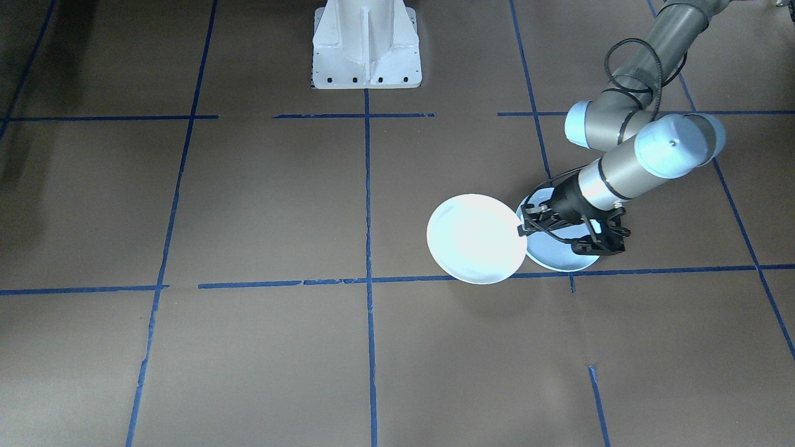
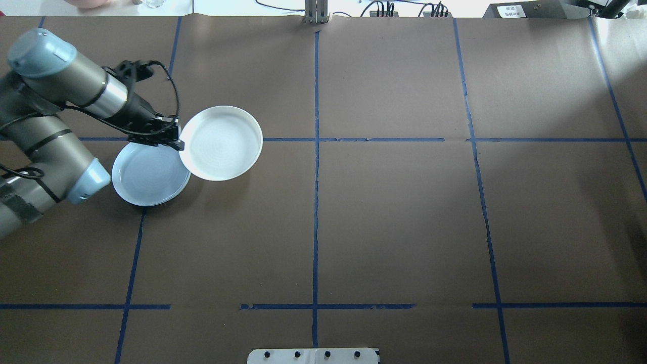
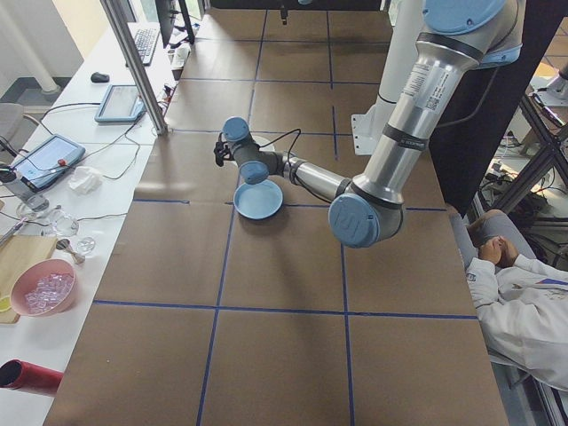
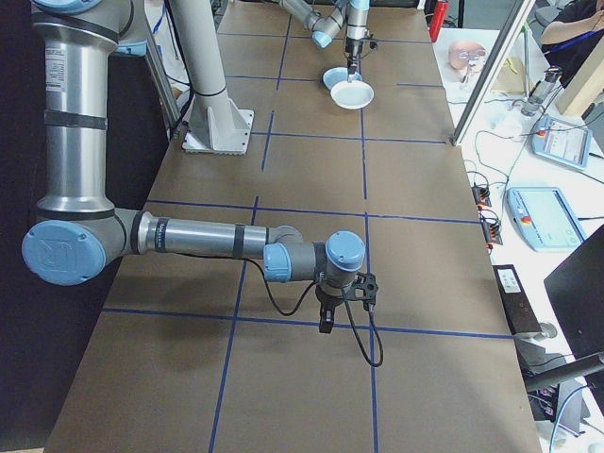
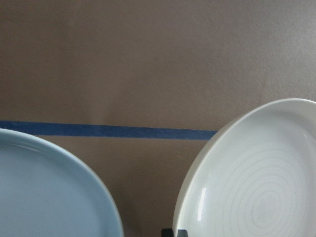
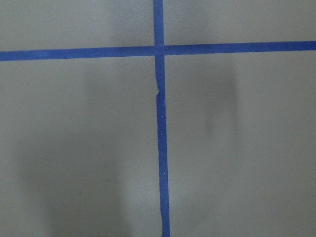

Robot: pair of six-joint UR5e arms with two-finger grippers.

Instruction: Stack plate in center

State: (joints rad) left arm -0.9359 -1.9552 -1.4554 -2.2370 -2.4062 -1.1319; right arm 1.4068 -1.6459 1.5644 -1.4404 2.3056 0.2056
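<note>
Left gripper: I see jaws clamped on white plate rim, lifted, overlapping blue plate.
Right gripper: jaws' state, I cannot tell.

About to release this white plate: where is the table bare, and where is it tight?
Bare: the centre squares along the middle tape line and everything toward the robot's right. Tight: around the left gripper, where the white plate overlaps the blue plate.
</note>
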